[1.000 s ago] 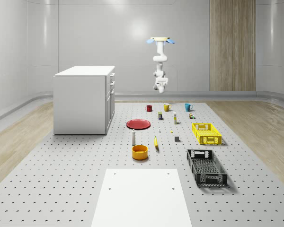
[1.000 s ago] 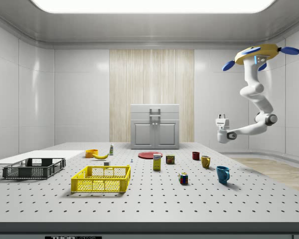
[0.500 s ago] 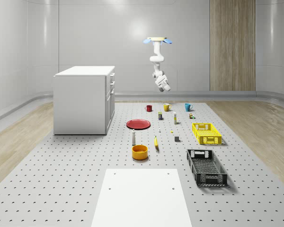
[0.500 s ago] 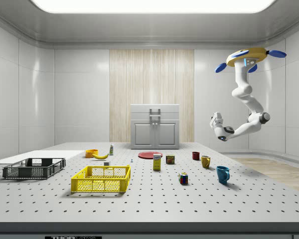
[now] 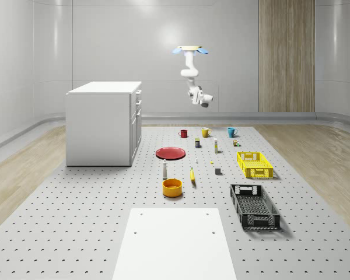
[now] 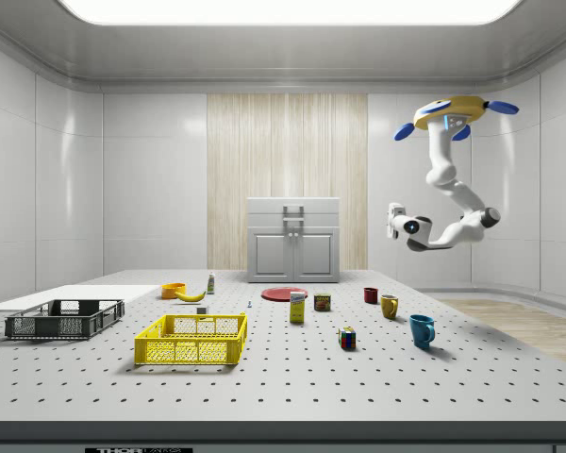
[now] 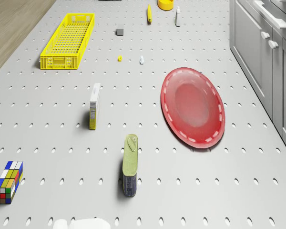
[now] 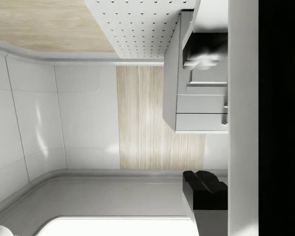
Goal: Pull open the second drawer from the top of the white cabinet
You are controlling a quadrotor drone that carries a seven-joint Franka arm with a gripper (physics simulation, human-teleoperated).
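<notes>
White cabinet (image 5: 102,123) stands on the perforated table (image 5: 76,204) at the whole-scene view's left, well apart from the table edges. Its drawer front faces the clutter: red plate (image 5: 171,153), mugs, crates. Open table surface lies between front and plate. The second drawer from the top (image 5: 138,106) is shut, flush with the stack; its long axis and handle run horizontal.

Drone (image 5: 191,50) hovers high over the table's far end, above the mugs. Against 1.0 s ago it sits nearer the cabinet; the arm still hangs down, its wrist turned.

Gripper (image 6: 393,219) is in free air at drawer height, well apart from the cabinet front. Finger spread: cannot tell.
</notes>
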